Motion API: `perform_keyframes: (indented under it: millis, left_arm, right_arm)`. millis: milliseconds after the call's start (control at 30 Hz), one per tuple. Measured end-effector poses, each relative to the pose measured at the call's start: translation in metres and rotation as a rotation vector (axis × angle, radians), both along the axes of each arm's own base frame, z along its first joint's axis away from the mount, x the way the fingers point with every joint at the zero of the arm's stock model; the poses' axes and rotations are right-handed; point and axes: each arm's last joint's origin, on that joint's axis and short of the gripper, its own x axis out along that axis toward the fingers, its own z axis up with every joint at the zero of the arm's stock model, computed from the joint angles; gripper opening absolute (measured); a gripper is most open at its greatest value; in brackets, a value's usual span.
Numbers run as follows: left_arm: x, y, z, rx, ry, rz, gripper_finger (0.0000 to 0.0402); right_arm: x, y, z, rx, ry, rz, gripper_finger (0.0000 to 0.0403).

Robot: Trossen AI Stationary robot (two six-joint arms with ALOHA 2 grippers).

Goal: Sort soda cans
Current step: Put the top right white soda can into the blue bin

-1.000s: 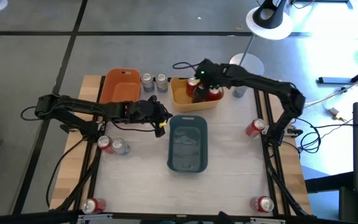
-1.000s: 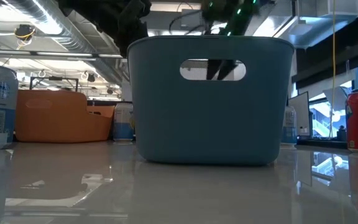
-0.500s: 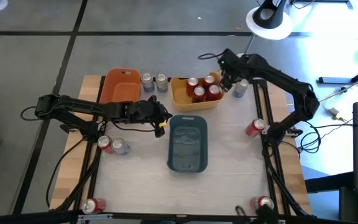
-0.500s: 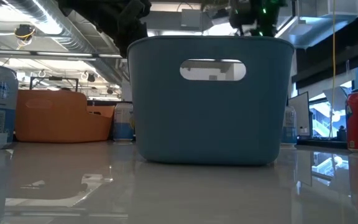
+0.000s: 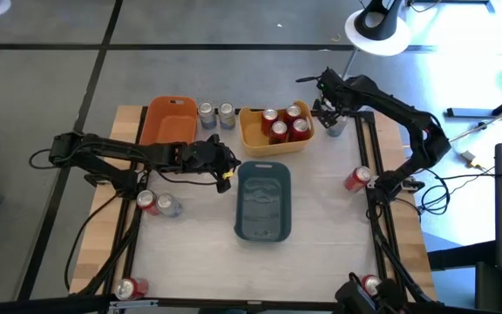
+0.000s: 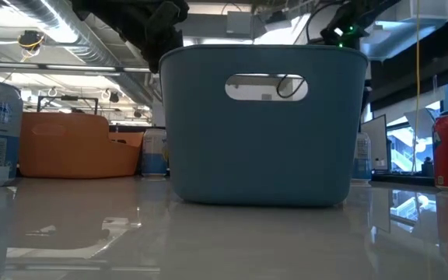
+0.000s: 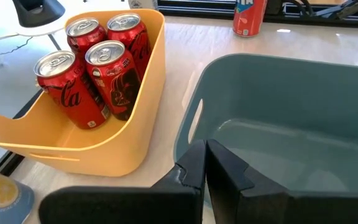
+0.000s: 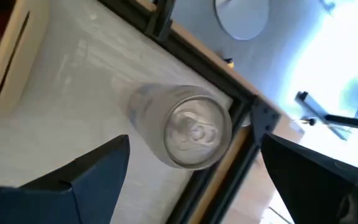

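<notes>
Cans (image 5: 284, 124) – four red – in yellow bin (image 5: 253, 139).

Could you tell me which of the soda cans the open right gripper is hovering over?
The silver can at the table's far right edge, just right of the yellow bin. The right gripper is above it alone; its wrist view looks straight down on that can's top.

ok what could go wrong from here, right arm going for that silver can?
1. The silver can stands right at the table's edge rail; the open right gripper above it could nudge it over or off.
2. The yellow bin with four red cans sits close beside; a swing could clip it.
</notes>
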Motion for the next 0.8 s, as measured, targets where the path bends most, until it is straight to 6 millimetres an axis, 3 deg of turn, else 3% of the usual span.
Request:
perform_keyframes:
  millis: [533,800]
  left_arm:
    - [0.0,0.0,0.0,0.023,0.007,-0.014,0.0005]
    - [0.0,0.0,0.0,0.022,0.007,-0.014,0.0005]
  right_arm:
    - [-0.025,-0.027,-0.03,0.07,-0.118,-0.13,0.0363]
    - [-0.025,-0.024,-0.043,0.118,-0.148,-0.116,0.0363]
